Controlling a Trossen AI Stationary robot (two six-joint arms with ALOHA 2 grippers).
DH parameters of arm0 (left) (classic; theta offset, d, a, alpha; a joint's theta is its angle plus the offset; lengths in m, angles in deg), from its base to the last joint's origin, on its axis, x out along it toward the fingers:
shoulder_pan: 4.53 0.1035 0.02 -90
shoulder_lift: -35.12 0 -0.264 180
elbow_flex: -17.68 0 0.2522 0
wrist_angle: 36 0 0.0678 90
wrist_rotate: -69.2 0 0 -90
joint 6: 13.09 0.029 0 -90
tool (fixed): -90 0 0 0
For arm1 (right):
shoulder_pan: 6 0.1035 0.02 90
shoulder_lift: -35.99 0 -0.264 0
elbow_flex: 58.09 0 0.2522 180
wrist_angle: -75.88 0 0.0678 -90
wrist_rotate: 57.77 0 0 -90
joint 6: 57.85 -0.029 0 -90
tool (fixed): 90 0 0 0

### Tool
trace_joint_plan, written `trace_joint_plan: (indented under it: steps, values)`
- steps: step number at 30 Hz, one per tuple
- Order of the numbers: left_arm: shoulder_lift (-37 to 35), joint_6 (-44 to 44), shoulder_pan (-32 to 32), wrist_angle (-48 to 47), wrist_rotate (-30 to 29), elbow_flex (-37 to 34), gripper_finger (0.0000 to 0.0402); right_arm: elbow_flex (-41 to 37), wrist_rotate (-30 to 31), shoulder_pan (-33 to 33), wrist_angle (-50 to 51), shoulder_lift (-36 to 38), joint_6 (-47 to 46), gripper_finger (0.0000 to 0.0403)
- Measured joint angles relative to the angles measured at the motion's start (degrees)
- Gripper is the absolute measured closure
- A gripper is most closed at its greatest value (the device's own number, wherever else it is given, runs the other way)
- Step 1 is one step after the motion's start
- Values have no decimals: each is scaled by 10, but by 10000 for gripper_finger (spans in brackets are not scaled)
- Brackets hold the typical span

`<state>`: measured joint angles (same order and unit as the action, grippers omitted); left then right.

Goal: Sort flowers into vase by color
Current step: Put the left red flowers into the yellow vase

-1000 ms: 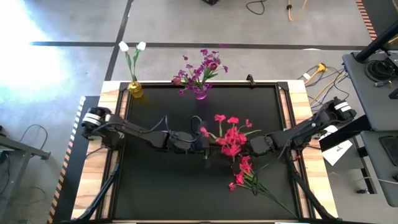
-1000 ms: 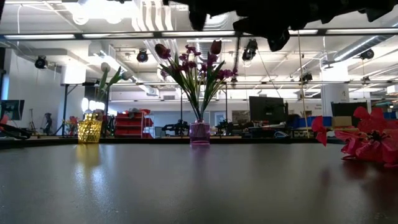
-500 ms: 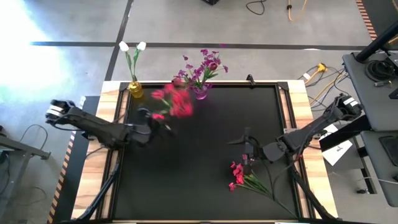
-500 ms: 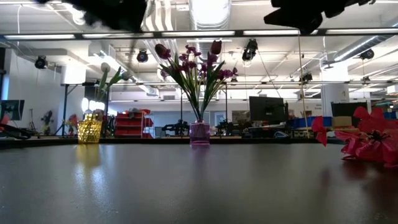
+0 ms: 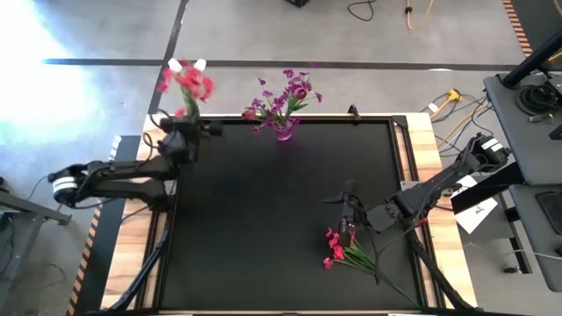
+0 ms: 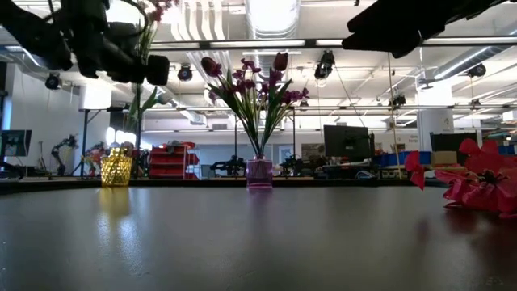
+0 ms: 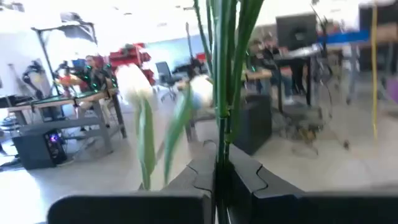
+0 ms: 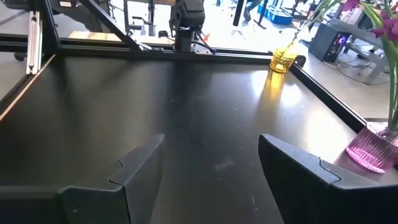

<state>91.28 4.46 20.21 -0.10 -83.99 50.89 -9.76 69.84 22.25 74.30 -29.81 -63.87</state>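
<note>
My left gripper [image 5: 182, 138] is at the table's far-left corner, shut on a red-pink spray [image 5: 190, 83] and raised above the yellow vase [image 6: 115, 170]. That vase holds white blooms [image 7: 133, 81]. Purple-magenta flowers [image 5: 285, 95] stand with their stems in a purple vase [image 6: 259, 172] at the far edge. My right gripper [image 5: 349, 207] is open and hovers near the right side, just beyond another red-pink spray [image 5: 339, 250] that lies flat on the table. In the low view that spray [image 6: 477, 182] shows at the right. My left gripper pinches the green stems [image 7: 219, 158] of the red-pink spray between its two fingers, coming in about level from the table's left side. The stems stand upright and the blossoms [image 6: 157, 6] rise above the fingers. The spray is lifted clear; its lower end is hidden.
The black tabletop [image 5: 263, 228] has a wooden border [image 5: 421, 132]. Both vases stand along the far edge; my right wrist view shows the yellow vase [image 8: 283, 61] and the purple vase [image 8: 372, 148]. Cables and equipment lie beyond the table's right side.
My left gripper has carried the red-pink spray from the table's middle up and toward the far-left corner, where it now stands upright over the yellow vase. My right gripper has drawn back a little toward the right, just beyond the spray lying there.
</note>
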Motion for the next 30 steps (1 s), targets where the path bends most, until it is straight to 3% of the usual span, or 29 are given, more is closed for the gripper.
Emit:
trace_joint_plan:
  steps: [5, 12, 21, 30]
  values:
    - [21, 8, 96, 10, 57, 29, 402, 0, 0, 0, -1, 0, -9, 152]
    - [75, 19, 159, 10, 58, 52, 402, -1, 1, 0, 1, 0, -10, 154]
    - [170, 19, 213, 23, -1, 99, 402, -1, 1, 0, 1, 0, -15, 156]
    - [260, -29, 224, 21, -113, 116, 402, -1, 0, 0, 18, 0, -30, 159]
